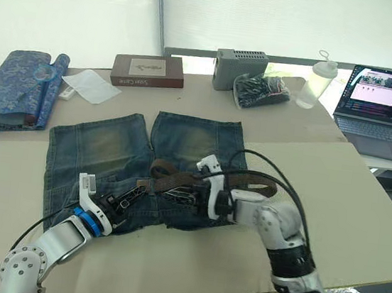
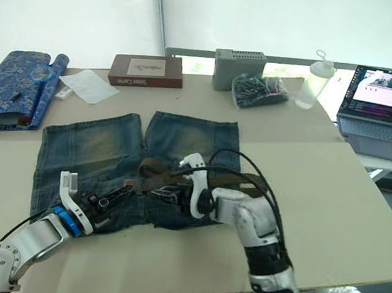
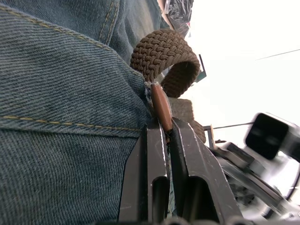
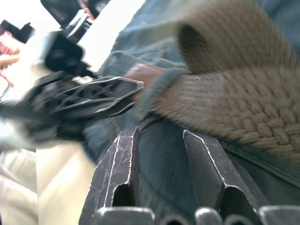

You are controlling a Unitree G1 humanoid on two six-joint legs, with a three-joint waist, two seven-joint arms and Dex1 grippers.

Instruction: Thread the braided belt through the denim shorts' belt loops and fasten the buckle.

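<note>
The beige desk (image 1: 360, 209) stood before a white curtain wall. The denim shorts (image 1: 102, 153) lay flat near its front edge, the braided belt (image 1: 178, 176) across their waistband. The left gripper (image 3: 161, 136) was pinched tight on the belt's smooth brown tip; the right gripper (image 4: 159, 154) was parted over the denim. The belt seemed soft and floppy, best held close by its stiff tip.

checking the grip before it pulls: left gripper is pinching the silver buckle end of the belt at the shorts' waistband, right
Not quite. The left gripper is shut on the smooth brown tip of the braided belt, not a silver buckle. The left wrist view shows the tip clamped between its fingers right against the denim shorts.
</note>
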